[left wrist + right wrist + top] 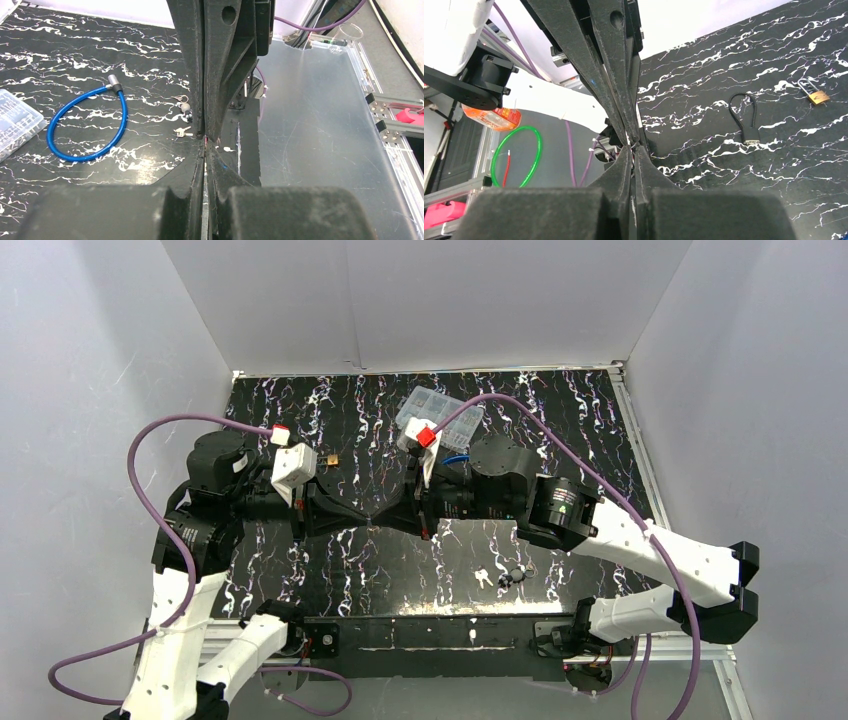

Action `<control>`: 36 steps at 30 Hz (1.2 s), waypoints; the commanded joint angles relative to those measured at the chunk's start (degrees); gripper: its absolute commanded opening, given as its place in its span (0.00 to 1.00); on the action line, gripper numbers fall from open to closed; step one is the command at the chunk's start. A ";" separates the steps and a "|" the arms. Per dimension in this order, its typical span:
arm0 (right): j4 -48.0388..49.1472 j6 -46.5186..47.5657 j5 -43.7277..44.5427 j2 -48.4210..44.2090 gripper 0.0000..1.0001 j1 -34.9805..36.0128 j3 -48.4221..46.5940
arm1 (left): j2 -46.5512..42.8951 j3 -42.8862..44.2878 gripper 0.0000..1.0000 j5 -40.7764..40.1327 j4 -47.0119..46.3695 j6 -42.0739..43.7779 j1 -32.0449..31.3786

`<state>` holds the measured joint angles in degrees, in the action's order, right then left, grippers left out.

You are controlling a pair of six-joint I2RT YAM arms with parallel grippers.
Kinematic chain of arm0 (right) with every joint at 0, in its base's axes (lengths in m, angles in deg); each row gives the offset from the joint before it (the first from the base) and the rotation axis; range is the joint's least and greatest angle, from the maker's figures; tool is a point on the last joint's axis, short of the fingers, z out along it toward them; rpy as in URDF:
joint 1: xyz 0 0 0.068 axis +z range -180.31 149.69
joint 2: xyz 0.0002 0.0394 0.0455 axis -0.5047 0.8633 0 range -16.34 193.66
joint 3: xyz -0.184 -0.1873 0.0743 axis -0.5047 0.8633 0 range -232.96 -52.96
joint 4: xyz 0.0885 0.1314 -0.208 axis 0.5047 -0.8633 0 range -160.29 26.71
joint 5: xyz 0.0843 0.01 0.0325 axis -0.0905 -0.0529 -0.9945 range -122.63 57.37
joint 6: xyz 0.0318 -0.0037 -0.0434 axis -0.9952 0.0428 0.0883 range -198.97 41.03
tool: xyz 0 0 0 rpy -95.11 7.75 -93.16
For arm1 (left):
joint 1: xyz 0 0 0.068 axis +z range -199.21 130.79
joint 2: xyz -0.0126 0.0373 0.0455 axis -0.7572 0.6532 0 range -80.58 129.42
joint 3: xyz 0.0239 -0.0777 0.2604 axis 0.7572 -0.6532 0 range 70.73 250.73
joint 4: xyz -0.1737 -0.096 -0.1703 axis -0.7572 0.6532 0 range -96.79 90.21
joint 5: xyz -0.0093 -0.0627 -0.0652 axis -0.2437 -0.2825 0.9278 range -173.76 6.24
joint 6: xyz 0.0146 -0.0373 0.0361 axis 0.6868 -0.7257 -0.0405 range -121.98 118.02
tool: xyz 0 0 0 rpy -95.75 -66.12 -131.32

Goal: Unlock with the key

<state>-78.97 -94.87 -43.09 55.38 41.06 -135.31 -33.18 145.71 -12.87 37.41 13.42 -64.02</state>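
My two grippers meet tip to tip above the middle of the table. The left gripper [372,511] [205,145] is shut. The right gripper [398,512] [634,147] is shut too, its tips against the left one's. A tiny red and pale speck [205,140] shows where the tips meet; what it is I cannot tell. A small silver key [484,577] [183,131] lies loose on the table near the front. A brass padlock [331,461] [817,96] lies behind the left arm.
A blue cable lock [87,127] lies coiled beside a clear plastic box [440,410] at the back. A black cable lock [748,125] lies near the padlock. A key ring with a dark ball [186,107] sits by the key.
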 commanded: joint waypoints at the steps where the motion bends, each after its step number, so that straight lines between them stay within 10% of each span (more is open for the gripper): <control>1: 2.29 -0.07 0.05 -0.96 0.01 0.26 0.16 | -0.29 0.96 0.00 0.38 0.09 -0.10 -0.21; 7: 2.18 -0.27 0.36 -1.93 0.01 0.26 0.63 | -0.16 1.00 0.00 -0.10 0.17 -0.13 -0.22; 10: 1.85 -0.52 0.52 -2.30 0.01 0.26 0.87 | 0.05 0.97 0.38 -0.71 0.20 -0.85 -0.18; 15: 0.84 -1.51 1.76 -4.18 0.01 0.26 3.76 | 0.47 1.67 0.71 -5.99 2.36 1.43 -0.19; 27: -1.68 -6.00 8.92 -14.34 0.01 0.17 17.88 | 4.98 -10.68 0.75 -26.54 12.03 23.37 0.28; 36: -1.80 -9.48 13.66 -19.95 0.01 0.17 23.98 | 19.02 -19.74 0.54 -39.48 6.75 39.03 7.30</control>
<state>-82.58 -102.01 -33.01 37.72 41.06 -112.67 -20.39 124.96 -46.79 44.82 42.81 -60.63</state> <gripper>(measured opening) 0.032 0.595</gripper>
